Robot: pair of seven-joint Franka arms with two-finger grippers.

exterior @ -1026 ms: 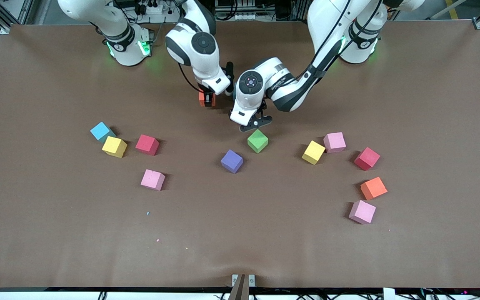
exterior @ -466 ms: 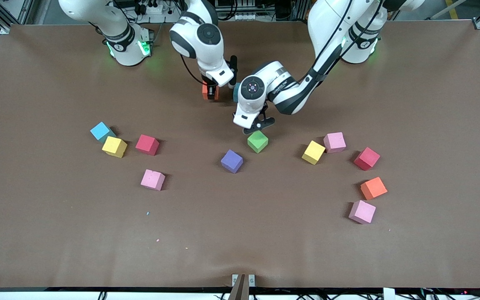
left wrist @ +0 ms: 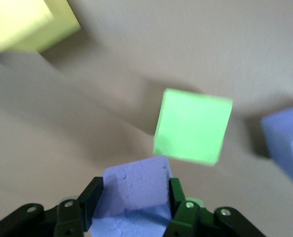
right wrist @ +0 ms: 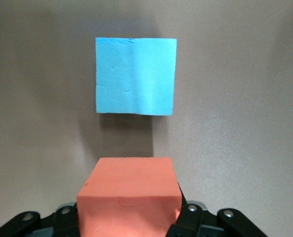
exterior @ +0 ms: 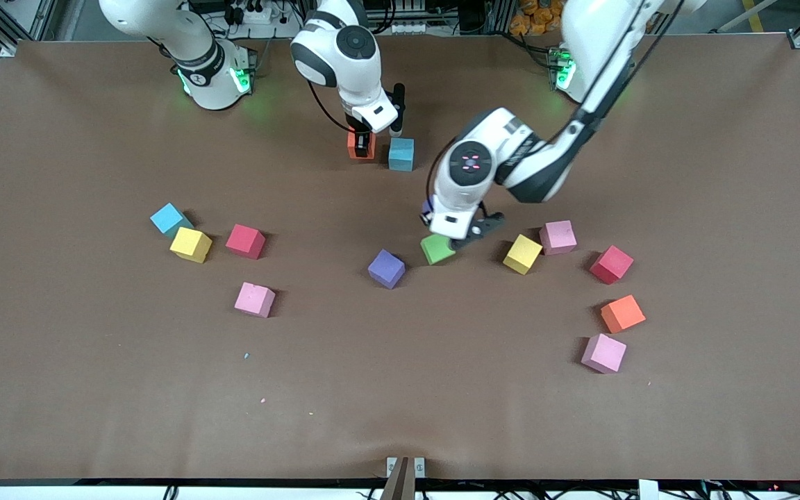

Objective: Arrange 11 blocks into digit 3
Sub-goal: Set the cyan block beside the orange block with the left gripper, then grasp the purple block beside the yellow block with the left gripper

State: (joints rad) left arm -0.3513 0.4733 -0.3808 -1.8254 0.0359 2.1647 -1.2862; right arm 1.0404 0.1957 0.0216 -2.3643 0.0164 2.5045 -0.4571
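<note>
Left gripper [left wrist: 132,197] pinches a purple block [left wrist: 136,190] over the green block [exterior: 436,248]; yellow block [exterior: 522,253] and another purple block [exterior: 386,268] flank it; right gripper [right wrist: 129,212] clamps an orange block [exterior: 360,144] beside a light blue block [exterior: 401,153].

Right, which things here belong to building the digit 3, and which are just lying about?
For the job: orange block in the right gripper; light blue block beside it; eleven loose blocks nearer the front camera.
Lying about: small specks; a metal bracket at the near edge.
</note>
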